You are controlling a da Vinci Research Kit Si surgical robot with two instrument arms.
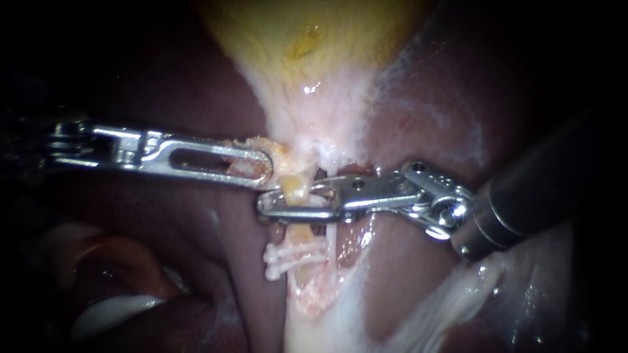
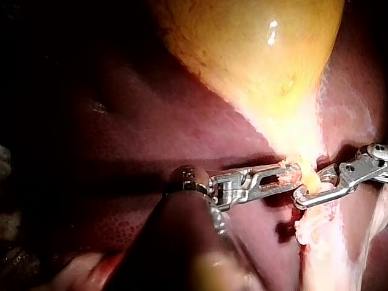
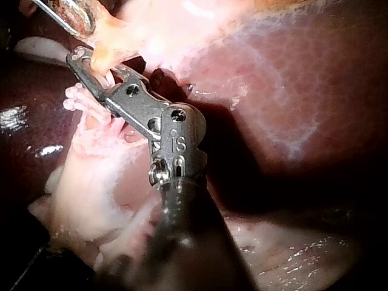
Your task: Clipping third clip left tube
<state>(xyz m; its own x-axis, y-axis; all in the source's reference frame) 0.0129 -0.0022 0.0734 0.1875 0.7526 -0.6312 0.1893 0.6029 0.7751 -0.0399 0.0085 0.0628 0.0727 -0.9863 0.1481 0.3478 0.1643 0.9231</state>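
In from the left edge of the endoscope view, at mid-height: slender steel left instrument [image 1: 265,167] with slotted jaws, clenched on a scrap of yellowish tissue where the glossy yellow gallbladder [image 1: 307,39] narrows to its pale neck at centre.

Just below that, entering from the right edge on a dark shaft: silvery right instrument [image 1: 261,204], reaching leftward across the middle of the frame. Jaws grasping the pale yellow left tube [image 1: 296,189], one bar above and one below a visible stretch of it, tips meeting on the tube's left side.

Lower on the same tube, below centre: two small white clips [image 1: 294,258], lying crosswise, one just above the other, apart from those jaws. Immediately right of the tube: thin whitish strand [image 1: 331,232] running downward. Dark red-brown liver [image 1: 196,98] on both sides of the frame.

From the left wrist camera: left instrument [image 2: 291,174] holding tissue at the gallbladder's neck, right instrument [image 2: 298,197] just beside its tip.

From the right wrist camera: right instrument [image 3: 79,60] with orange-yellow tissue passing between its jaws, white clips [image 3: 76,97] just beside them.
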